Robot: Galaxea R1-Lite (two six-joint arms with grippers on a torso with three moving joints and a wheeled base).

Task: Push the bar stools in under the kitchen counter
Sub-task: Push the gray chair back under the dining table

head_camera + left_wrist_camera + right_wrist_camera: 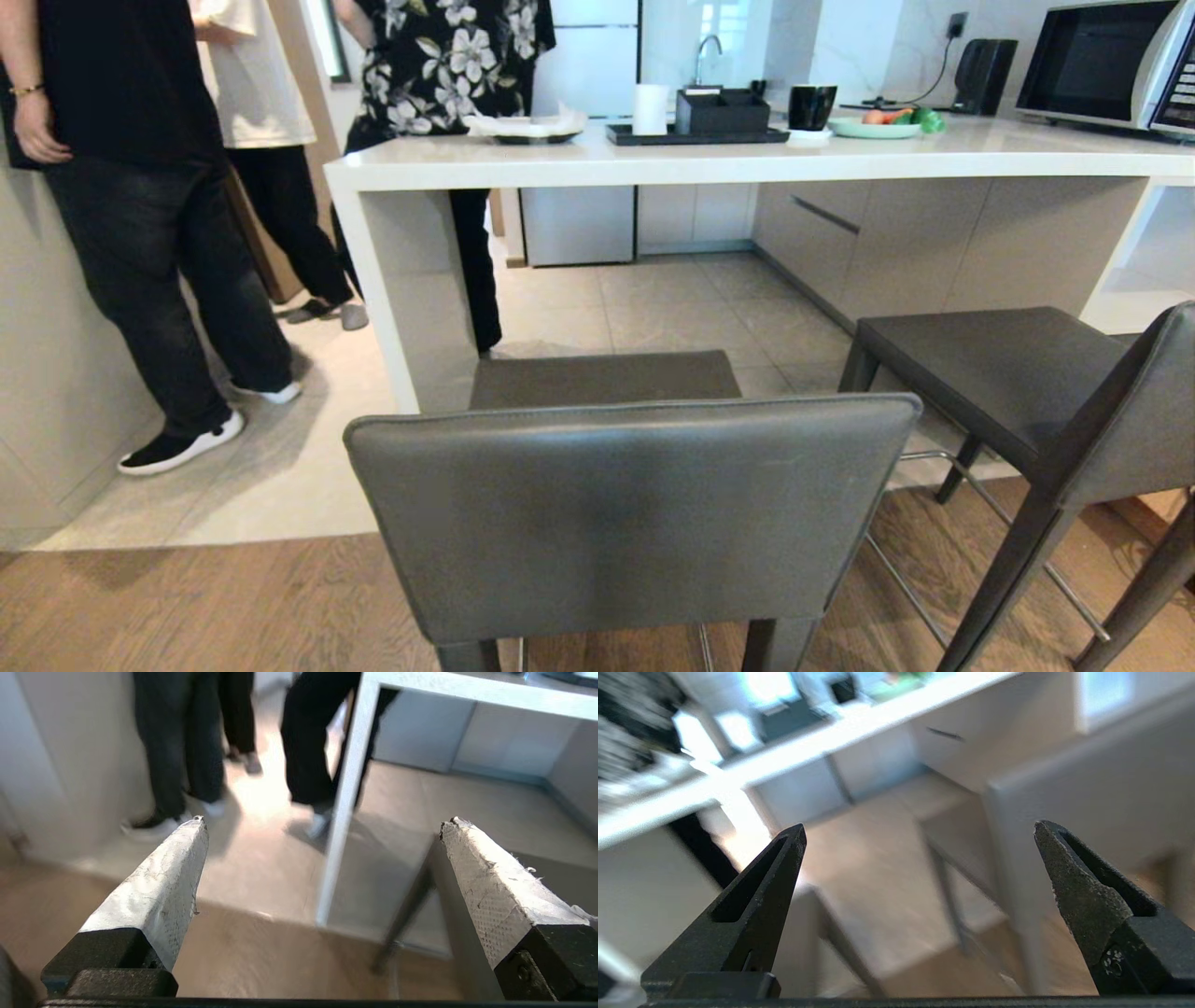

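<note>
Near stool (635, 513) fills foreground centre, grey backrest toward camera, seat front just at kitchen counter (747, 163) edge beside its white side panel (392, 289). Left: three people (140, 187) standing on tiled floor by counter end. Second stool (1018, 373) at right, angled, seat partly under counter. Tray, cup, microwave (1106, 61) on countertop. Left gripper (322, 826) spread wide, empty, in air facing counter's side panel. Right gripper (920, 830) spread wide, empty, view blurred.
</note>
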